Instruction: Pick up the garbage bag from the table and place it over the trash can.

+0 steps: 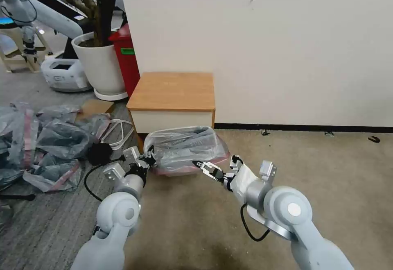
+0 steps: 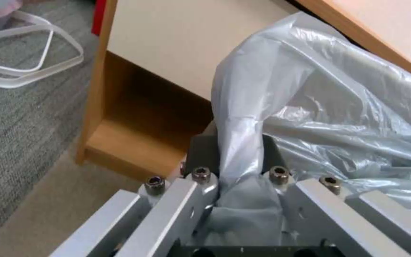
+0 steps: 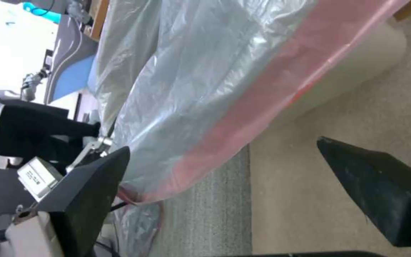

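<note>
In front of the table (image 1: 172,91), low on the carpet, the garbage bag (image 1: 186,149) is already draped over the trash can (image 3: 353,67), its pink-red band running along the near side just above the floor. The left gripper (image 1: 148,160) sits at the bag's left end, its fingers pressed together on a twisted fold of the grey film. The right gripper (image 1: 203,166) hovers just before the bag's right front corner, jaws spread and holding nothing, the band lying straight ahead of its fingertips (image 3: 381,192). The bag's long axis runs left to right between the two arms, so the loose right side probably falls to the right arm.
</note>
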Controlling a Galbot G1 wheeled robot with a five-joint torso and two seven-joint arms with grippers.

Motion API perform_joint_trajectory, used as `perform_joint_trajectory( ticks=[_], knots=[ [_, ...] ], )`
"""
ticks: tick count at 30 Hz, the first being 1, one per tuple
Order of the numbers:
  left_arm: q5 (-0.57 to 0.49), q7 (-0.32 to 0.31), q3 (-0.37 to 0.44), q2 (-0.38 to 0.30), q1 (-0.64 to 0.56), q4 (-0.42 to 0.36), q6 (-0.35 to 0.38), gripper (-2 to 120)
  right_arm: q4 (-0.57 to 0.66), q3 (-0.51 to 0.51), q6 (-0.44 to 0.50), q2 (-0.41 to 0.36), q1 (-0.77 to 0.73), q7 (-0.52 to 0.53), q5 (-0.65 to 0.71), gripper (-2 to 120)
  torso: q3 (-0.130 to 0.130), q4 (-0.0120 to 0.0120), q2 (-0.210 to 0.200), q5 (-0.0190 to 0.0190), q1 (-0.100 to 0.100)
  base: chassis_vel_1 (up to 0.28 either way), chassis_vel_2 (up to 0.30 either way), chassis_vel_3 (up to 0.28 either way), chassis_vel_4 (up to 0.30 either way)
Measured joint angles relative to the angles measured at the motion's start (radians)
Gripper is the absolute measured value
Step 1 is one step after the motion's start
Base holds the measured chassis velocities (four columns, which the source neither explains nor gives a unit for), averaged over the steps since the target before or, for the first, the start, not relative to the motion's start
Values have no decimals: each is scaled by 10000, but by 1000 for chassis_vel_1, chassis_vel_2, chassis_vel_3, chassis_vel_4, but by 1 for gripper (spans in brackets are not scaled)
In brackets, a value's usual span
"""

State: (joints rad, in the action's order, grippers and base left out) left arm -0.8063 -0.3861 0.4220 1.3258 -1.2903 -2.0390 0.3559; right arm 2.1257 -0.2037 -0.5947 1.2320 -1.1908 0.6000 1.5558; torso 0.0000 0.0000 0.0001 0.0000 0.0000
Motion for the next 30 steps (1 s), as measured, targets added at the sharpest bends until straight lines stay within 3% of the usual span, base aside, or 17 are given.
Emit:
perform_joint_trajectory(
  ticks=[12, 30],
  knots=[
    [-98, -4, -29, -15, 56, -23, 16, 6, -446, 39, -12, 130, 113, -361, -376, 88, 0, 0, -2, 0, -1, 0, 0, 0, 0],
    [-218, -27, -88, -9, 130, 0, 58, 6, -817, 204, 532, 81, 127, -1133, -1380, 22, 0, 0, -2, 0, 0, 0, 0, 0, 0]
  ],
)
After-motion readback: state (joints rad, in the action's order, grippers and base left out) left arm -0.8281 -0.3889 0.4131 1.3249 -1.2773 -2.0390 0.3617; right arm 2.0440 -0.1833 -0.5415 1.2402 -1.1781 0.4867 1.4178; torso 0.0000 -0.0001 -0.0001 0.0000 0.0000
